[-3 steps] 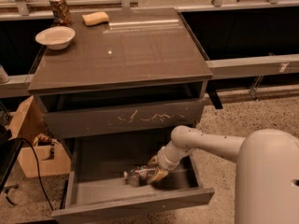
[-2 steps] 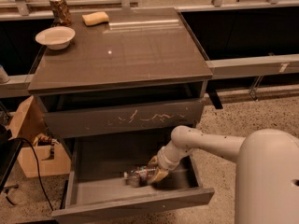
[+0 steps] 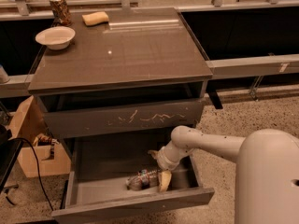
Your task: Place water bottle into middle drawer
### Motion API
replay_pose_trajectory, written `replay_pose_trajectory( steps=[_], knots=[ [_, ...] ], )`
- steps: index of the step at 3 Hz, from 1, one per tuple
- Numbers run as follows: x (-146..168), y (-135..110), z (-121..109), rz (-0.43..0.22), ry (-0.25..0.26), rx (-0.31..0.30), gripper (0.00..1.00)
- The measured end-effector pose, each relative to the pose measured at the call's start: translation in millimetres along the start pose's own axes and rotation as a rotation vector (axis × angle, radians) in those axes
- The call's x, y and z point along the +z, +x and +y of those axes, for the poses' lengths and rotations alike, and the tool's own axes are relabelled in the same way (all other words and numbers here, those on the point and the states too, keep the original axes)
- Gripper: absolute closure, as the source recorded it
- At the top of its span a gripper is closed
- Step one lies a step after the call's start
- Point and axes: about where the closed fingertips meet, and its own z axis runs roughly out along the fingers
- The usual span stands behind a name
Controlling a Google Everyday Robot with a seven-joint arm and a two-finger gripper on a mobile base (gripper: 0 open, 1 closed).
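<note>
- Two risks sit nearest us, inside the open middle drawer (image 3: 140,203). The water bottle (image 3: 141,180) lies on its side on the smooth grey floor, so it may roll toward the front wall once nothing steadies it. It may also be dragged along if the gripper (image 3: 160,175) pulls away while touching it.
- The gripper has let the bottle go. It is down in the drawer at the bottle's right end, touching it or just beside it.
- The bottle's long axis runs roughly left to right along the drawer's width, lying flat, with the left end a touch nearer the front. We cannot tell which end carries the cap, because the gripper hides the right end.
- The arm (image 3: 205,141) reaches in from the robot's body (image 3: 268,176) on the right and passes just under the scratched drawer front (image 3: 126,119). We judge that a straight upward pull would knock the wrist against that panel, so the safer way out is forward first.
- A hard shove to close the drawer could send the bottle rolling or sliding inside.
- Farthest back, on the cabinet top (image 3: 126,55), the bowl (image 3: 55,36), the patterned can (image 3: 60,10) and a pale block (image 3: 95,18) stand well apart from the work. We see no danger to them.
</note>
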Motion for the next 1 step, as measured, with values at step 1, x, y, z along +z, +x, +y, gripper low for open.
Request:
replay_pose_trajectory(
  steps=[1],
  knots=[
    [0.0, 0.0, 0.0, 0.0, 0.0, 0.0, 0.0]
  ],
)
